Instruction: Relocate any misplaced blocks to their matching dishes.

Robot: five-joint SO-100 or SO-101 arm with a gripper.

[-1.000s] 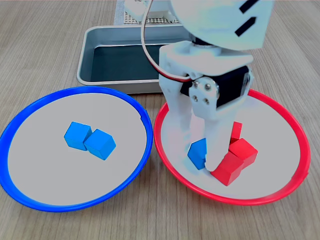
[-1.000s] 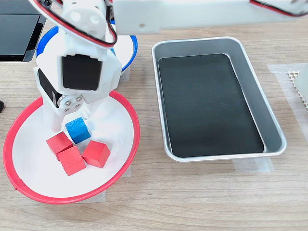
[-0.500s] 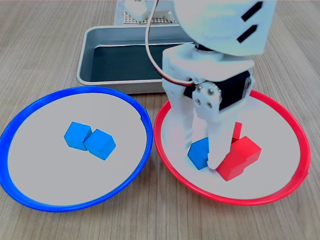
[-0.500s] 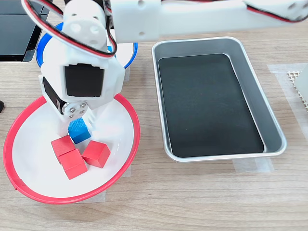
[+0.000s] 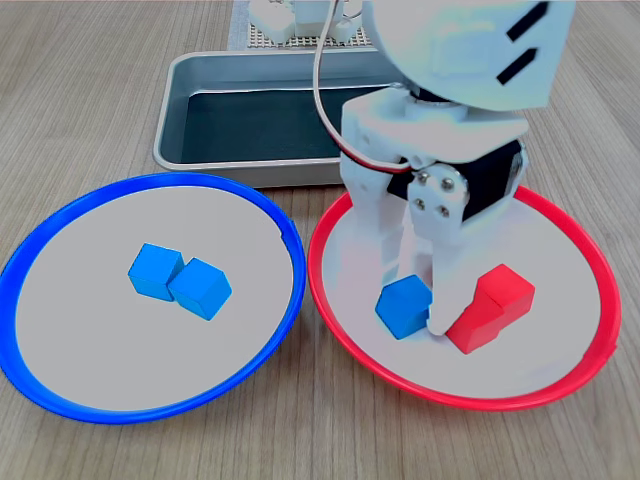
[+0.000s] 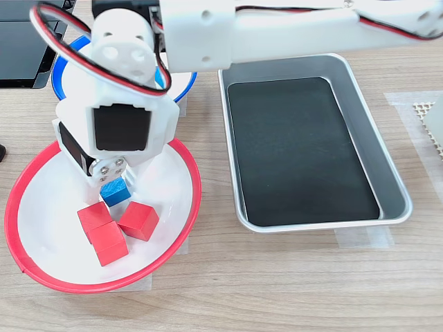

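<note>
In the first exterior view, the red-rimmed dish (image 5: 545, 345) on the right holds one blue block (image 5: 403, 306) and a clump of red blocks (image 5: 490, 305). My white gripper (image 5: 413, 308) reaches down into this dish, open, with one finger on either side of the blue block, which rests on the dish floor. The fingertip on the picture's right stands between the blue block and the red ones. The blue-rimmed dish (image 5: 90, 330) on the left holds two blue blocks (image 5: 178, 279). In the second exterior view, the gripper (image 6: 115, 188) covers part of the blue block (image 6: 115, 193), and three red blocks (image 6: 111, 232) lie in the red-rimmed dish (image 6: 48, 238).
A rectangular grey metal tray (image 5: 250, 120) with a dark floor stands behind the dishes, and sits right of them as the tray (image 6: 304, 145) in the second exterior view. The arm hides most of the blue-rimmed dish (image 6: 183, 69) there. A dark device lies at the top left corner.
The gripper has shifted toward the first exterior view's right and lower around the blue block. Its finger on that side has pushed the red blocks sideways. The blue block has stayed as it was.
</note>
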